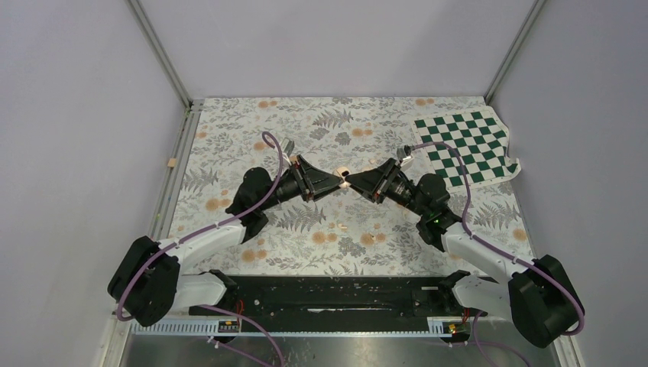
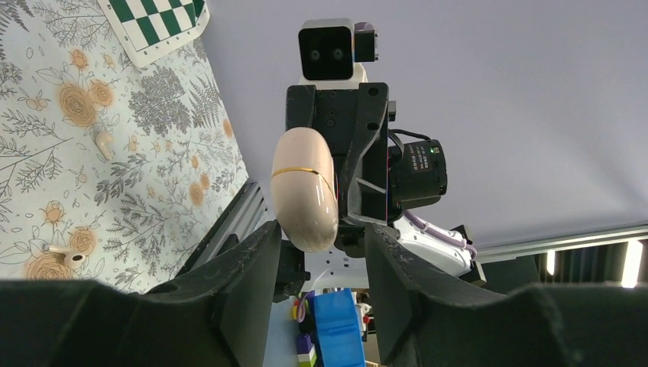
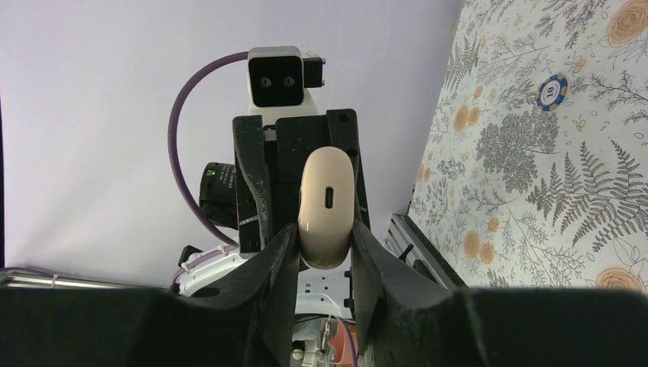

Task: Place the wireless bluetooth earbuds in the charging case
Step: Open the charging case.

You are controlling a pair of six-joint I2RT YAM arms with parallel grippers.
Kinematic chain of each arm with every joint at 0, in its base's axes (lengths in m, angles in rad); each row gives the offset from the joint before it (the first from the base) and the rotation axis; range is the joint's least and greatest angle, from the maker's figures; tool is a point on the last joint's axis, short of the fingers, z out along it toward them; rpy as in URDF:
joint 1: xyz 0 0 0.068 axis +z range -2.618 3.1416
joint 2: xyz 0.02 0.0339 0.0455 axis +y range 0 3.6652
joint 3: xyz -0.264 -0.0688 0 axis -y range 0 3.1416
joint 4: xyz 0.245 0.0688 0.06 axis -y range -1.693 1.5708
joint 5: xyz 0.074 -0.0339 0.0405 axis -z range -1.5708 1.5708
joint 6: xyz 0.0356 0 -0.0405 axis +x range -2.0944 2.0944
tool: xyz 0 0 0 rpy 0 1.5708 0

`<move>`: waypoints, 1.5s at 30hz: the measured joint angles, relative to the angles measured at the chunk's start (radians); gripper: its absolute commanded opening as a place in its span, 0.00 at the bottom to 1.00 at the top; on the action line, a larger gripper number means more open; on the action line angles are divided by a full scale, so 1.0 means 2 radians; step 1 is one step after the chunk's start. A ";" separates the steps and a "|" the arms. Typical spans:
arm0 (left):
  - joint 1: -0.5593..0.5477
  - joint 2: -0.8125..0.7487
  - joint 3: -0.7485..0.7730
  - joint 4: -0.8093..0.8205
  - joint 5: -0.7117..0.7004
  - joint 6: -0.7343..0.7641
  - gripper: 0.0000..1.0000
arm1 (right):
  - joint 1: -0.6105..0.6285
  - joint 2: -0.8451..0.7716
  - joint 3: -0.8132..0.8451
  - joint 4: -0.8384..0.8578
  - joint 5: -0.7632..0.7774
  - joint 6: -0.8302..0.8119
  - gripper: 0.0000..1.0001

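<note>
Peach-pink plastic fills the space between the two sets of fingertips: the charging case hangs above the floral mat, lid closed, with its seam showing as a thin line across the shell. The right gripper has narrowed onto the case's near half, a finger pressed against each side, with the port facing its camera. The case's long axis seems to run across the line from those fingertips to the left gripper. That gripper stands part-way open, the case's other half just inside its jaws. One finger is close against the shell, a gap shows at the other, and there is no firm grip that I can see. Neither bud is in yet: the nearer earbud and the farther earbud lie on the mat, below and toward the mat's front edge.
</note>
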 measured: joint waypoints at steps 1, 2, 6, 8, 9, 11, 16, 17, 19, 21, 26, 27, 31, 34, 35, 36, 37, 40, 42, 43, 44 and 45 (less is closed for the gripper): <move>0.000 0.001 0.000 0.001 0.000 -0.001 0.41 | 0.000 0.000 -0.001 -0.001 0.000 0.000 0.00; 0.000 0.002 0.000 0.002 0.000 -0.002 0.37 | 0.000 0.000 -0.001 -0.001 -0.001 0.000 0.00; 0.000 0.006 0.000 0.000 0.000 -0.005 0.27 | 0.000 0.000 -0.002 0.001 -0.004 0.002 0.00; 0.000 0.007 0.000 -0.001 0.000 -0.007 0.18 | 0.000 -0.001 -0.002 0.001 -0.004 0.001 0.00; 0.000 0.007 0.000 0.000 0.000 -0.009 0.13 | 0.000 -0.001 -0.002 0.001 -0.004 0.001 0.00; 0.000 0.008 0.000 0.001 0.000 -0.013 0.02 | -0.001 -0.003 -0.003 0.000 -0.003 0.000 0.00; 0.000 0.012 0.000 0.004 0.008 -0.015 0.00 | -0.001 -0.012 -0.013 0.001 -0.002 0.004 0.06; -0.001 0.013 -0.001 0.004 0.009 -0.015 0.00 | -0.001 -0.014 -0.016 0.001 -0.002 0.006 0.06; -0.001 0.013 -0.003 0.006 0.011 -0.016 0.00 | -0.001 -0.014 -0.019 0.005 -0.003 0.015 0.06; -0.001 0.013 -0.007 0.013 0.013 -0.017 0.00 | -0.001 -0.010 -0.022 0.013 -0.004 0.028 0.06; 0.004 0.011 -0.018 0.027 0.010 -0.019 0.00 | -0.001 0.036 -0.030 0.082 -0.011 0.079 0.08; 0.005 0.011 -0.020 0.028 0.008 -0.019 0.00 | -0.001 0.048 -0.032 0.100 -0.012 0.089 0.10; 0.008 0.008 -0.027 0.024 0.004 -0.019 0.00 | -0.001 0.083 -0.042 0.155 -0.016 0.120 0.28; 0.008 0.005 -0.027 0.024 0.005 -0.019 0.00 | -0.001 0.085 -0.046 0.167 -0.017 0.125 0.39; 0.008 0.002 -0.027 0.024 0.005 -0.019 0.00 | -0.001 0.084 -0.046 0.168 -0.017 0.125 0.42; 0.008 0.001 -0.027 0.024 0.005 -0.019 0.00 | -0.001 0.083 -0.046 0.168 -0.017 0.125 0.44; 0.008 -0.001 -0.028 0.024 0.006 -0.019 0.00 | -0.001 0.080 -0.046 0.165 -0.017 0.121 0.46; 0.009 -0.007 -0.028 0.024 0.007 -0.018 0.00 | -0.001 0.070 -0.046 0.147 -0.016 0.111 0.53; 0.009 -0.009 -0.028 0.024 0.008 -0.017 0.00 | -0.001 0.065 -0.046 0.136 -0.013 0.103 0.56; 0.009 -0.009 -0.028 0.024 0.009 -0.017 0.00 | -0.001 0.062 -0.046 0.130 -0.012 0.099 0.57; 0.009 -0.009 -0.028 0.024 0.009 -0.017 0.00 | -0.001 0.061 -0.046 0.125 -0.012 0.096 0.59; 0.010 -0.009 -0.028 0.023 0.010 -0.016 0.00 | -0.001 0.060 -0.046 0.121 -0.011 0.093 0.61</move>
